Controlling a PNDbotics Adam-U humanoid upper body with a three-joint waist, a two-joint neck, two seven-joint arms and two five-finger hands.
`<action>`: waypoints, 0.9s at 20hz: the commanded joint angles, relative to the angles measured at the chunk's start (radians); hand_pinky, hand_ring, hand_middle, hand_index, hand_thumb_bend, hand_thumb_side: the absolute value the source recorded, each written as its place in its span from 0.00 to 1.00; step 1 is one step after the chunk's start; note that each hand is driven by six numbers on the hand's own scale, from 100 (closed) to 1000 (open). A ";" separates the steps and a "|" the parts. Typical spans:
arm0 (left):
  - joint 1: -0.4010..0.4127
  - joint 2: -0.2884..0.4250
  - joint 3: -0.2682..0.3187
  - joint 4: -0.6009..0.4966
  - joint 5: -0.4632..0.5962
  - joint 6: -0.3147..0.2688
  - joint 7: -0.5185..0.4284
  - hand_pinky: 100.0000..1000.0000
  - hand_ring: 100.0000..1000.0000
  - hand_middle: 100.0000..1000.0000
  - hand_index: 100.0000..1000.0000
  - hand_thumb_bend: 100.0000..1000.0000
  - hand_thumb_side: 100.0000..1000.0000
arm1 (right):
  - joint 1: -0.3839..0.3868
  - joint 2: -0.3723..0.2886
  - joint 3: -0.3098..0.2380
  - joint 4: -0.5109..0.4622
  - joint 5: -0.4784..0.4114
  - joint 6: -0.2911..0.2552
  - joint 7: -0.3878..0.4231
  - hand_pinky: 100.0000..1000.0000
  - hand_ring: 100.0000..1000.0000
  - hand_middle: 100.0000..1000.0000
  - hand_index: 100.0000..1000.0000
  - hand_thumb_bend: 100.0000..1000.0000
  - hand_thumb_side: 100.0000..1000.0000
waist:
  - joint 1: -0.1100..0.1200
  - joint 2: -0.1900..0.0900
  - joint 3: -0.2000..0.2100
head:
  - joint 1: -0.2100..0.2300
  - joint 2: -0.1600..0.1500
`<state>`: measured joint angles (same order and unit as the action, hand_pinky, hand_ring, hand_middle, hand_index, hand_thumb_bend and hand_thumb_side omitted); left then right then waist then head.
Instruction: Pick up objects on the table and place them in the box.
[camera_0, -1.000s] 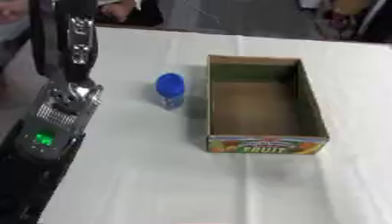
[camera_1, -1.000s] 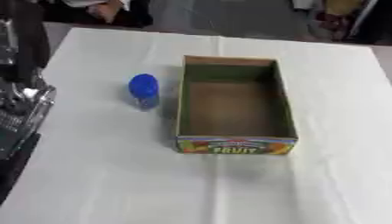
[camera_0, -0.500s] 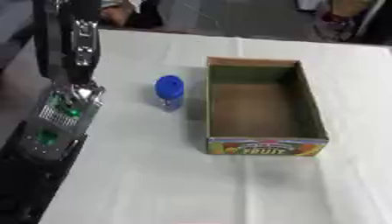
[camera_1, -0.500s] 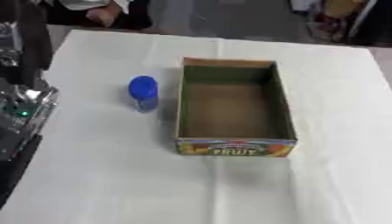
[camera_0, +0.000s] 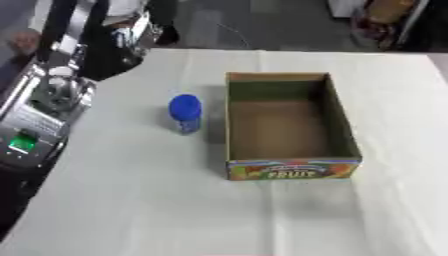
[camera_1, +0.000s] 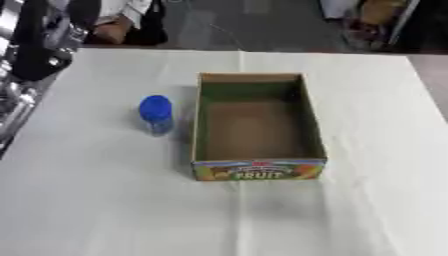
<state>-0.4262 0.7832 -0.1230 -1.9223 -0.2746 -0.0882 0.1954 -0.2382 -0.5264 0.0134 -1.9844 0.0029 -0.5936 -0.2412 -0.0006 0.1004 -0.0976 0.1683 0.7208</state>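
— Where do you look from?

— From my head, through two eyes set side by side, facing down and forward over the white table (camera_0: 131, 200). The far edge of the table lies near the top, with floor beyond it.

— How near?

— Near enough that the table fills most of each view, far enough to take in the whole open box (camera_1: 254, 125).

— What do the eyes share?

— Nearly everything: the box, the blue-capped bottle (camera_0: 185, 114) left of it. My left eye shows more of my left arm (camera_0: 44, 115) at the left edge; my right eye sits things further left.
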 joint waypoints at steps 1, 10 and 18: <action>-0.037 0.099 -0.016 0.060 -0.044 0.016 -0.069 0.74 0.70 0.87 0.87 0.31 0.81 | -0.005 -0.013 0.002 -0.016 0.001 0.011 0.008 0.11 0.43 0.43 0.53 0.03 0.91 | 0.004 -0.017 -0.002 | 0.010 0.013; -0.182 0.209 -0.126 0.317 -0.220 -0.091 -0.315 0.80 0.75 0.85 0.92 0.34 0.83 | -0.006 -0.014 0.013 -0.016 -0.009 0.007 0.031 0.11 0.43 0.43 0.54 0.03 0.91 | 0.008 -0.017 -0.008 | 0.017 0.023; -0.301 0.181 -0.156 0.519 -0.368 -0.136 -0.509 0.84 0.78 0.86 0.95 0.55 0.74 | -0.011 -0.011 0.020 -0.016 -0.012 0.007 0.043 0.11 0.43 0.43 0.53 0.03 0.91 | 0.012 -0.013 -0.014 | 0.018 0.018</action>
<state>-0.7068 0.9451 -0.2849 -1.4232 -0.6219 -0.2170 -0.2827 -0.2366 -0.5264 0.0350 -1.9844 -0.0060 -0.5863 -0.2026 0.0100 0.0983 -0.1104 0.1800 0.7446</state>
